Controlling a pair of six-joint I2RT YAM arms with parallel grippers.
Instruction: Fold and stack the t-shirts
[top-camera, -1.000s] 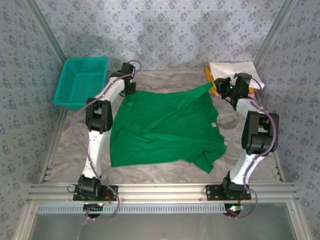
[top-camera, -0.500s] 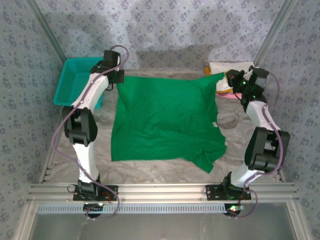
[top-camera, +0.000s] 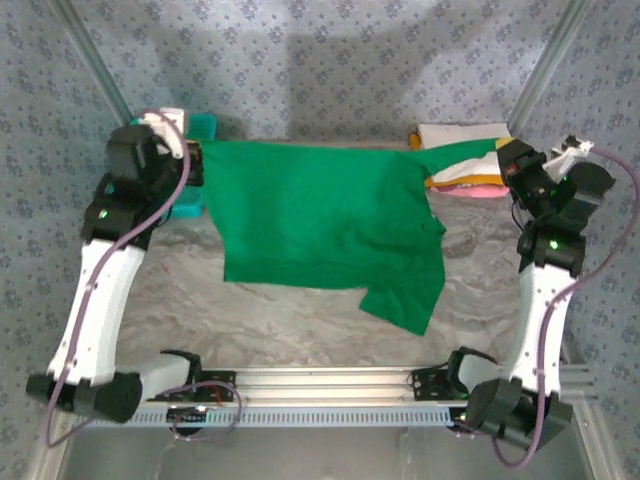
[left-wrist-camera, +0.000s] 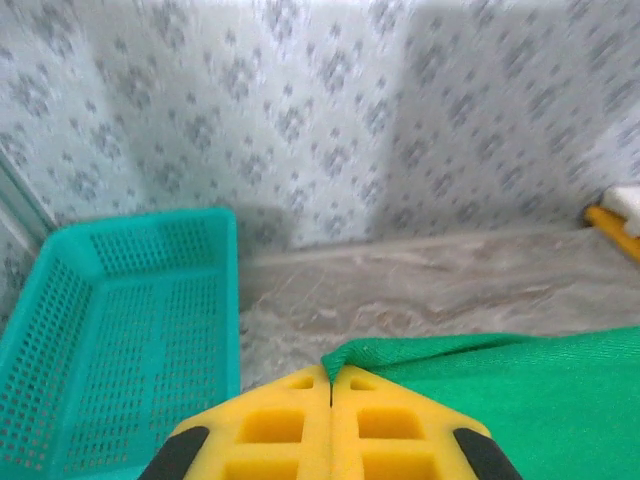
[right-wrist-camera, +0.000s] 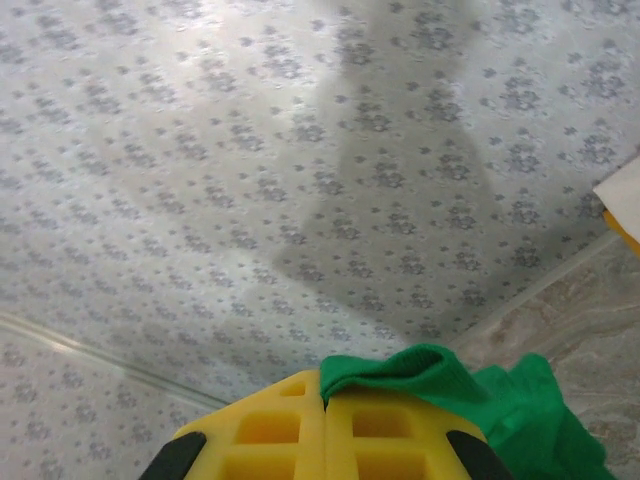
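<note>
The bright green t-shirt (top-camera: 320, 215) hangs stretched between both raised arms above the table, its lower hem and one sleeve drooping toward the front. My left gripper (top-camera: 200, 160) is shut on its far left corner; the left wrist view shows the yellow fingers (left-wrist-camera: 270, 425) pinching the green edge (left-wrist-camera: 420, 350). At the far right my right gripper (top-camera: 505, 158) is shut on the other corner, and a green fold (right-wrist-camera: 420, 375) sticks out of its yellow jaws. Folded white, orange-yellow and pink t-shirts (top-camera: 465, 160) lie stacked at the back right, partly behind the green cloth.
A teal mesh basket (left-wrist-camera: 110, 330) stands at the back left, mostly hidden by the left arm in the top view (top-camera: 205, 125). Patterned walls close in the back and sides. A metal rail (top-camera: 320, 385) runs along the front edge.
Both arms have risen and spread outward, lifting the green t-shirt off the table until it hangs taut between them. Both grippers stayed shut on its corners.
</note>
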